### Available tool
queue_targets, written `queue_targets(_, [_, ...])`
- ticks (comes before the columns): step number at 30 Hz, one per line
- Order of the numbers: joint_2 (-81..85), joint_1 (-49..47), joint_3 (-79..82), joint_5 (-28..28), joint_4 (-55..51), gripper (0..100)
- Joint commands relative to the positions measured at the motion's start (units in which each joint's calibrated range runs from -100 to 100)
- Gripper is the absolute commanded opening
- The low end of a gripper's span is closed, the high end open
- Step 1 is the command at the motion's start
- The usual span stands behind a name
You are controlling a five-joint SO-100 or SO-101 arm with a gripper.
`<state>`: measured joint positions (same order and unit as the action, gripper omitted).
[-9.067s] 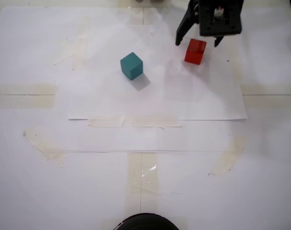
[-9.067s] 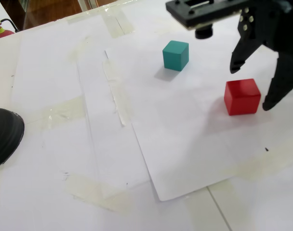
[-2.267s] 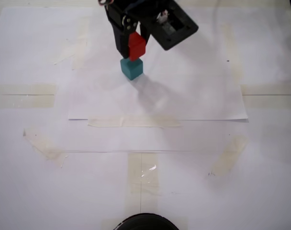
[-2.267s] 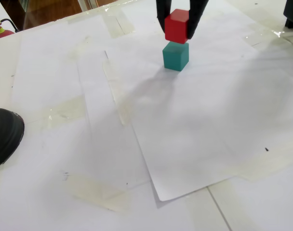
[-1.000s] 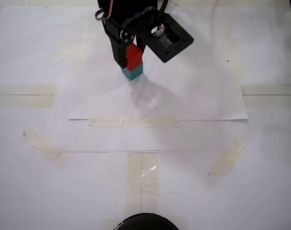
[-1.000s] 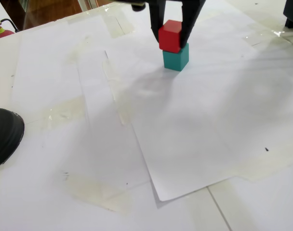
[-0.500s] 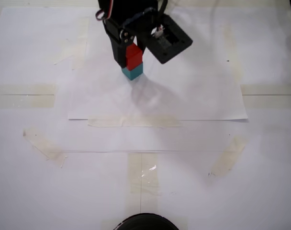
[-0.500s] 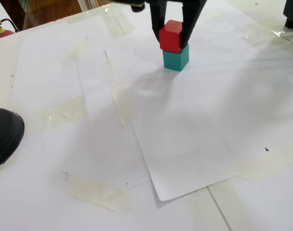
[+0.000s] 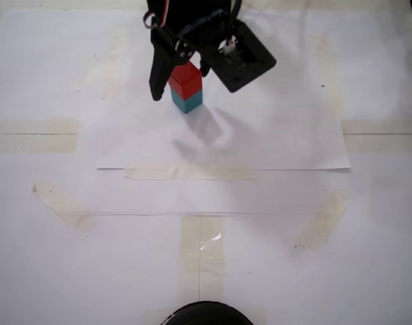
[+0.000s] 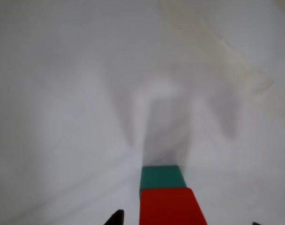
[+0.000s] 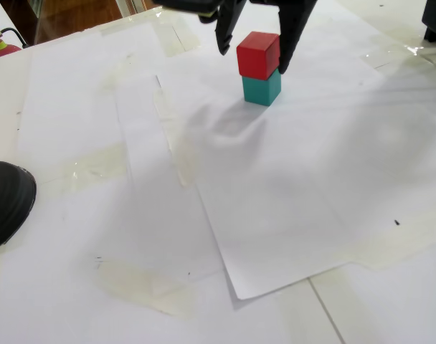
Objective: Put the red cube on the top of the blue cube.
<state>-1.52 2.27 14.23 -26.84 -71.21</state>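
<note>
Surface: a table covered in white paper sheets (image 9: 274,142) held down with strips of clear tape (image 9: 33,134).
Near edge: a dark rounded object (image 11: 6,201) sits at the paper's margin, well apart from the cubes.
Stack: the red cube (image 11: 258,54) rests on the blue cube (image 11: 262,89), faces roughly flush in both fixed views; in the wrist view the red top (image 10: 170,206) lies nearest the lens with the teal one (image 10: 162,176) showing just beyond it.
Gripper: the gripper (image 11: 254,50) straddles the stack, jaws spread apart with a gap on each side of the red cube.
Change: half a second ago the fingers clamped the red cube; now they have let go and it stands unsupported.
Meaning: the placement looks done; what remains is lifting straight up without clipping the stack.
</note>
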Motion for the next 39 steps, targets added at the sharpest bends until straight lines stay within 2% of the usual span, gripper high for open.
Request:
queue_targets(1, [4.61,-0.30,-0.93,-0.20,-1.56,42])
queue_targets(15, [13.54,-1.51,-1.75,-5.96,-9.22,42])
queue_targets(22, [25.90,-4.99,-4.11,-13.63,-18.19,41])
queue_targets(27, [42.72,-10.29,6.69,-20.46,-18.44,39])
queue_targets(33, [63.41,-14.91,25.48,-26.47,-16.15,30])
queue_targets(37, [67.96,-14.45,28.30,-25.45,-17.05,15])
queue_targets(39, [67.96,-14.68,27.30,-25.98,-19.50,12])
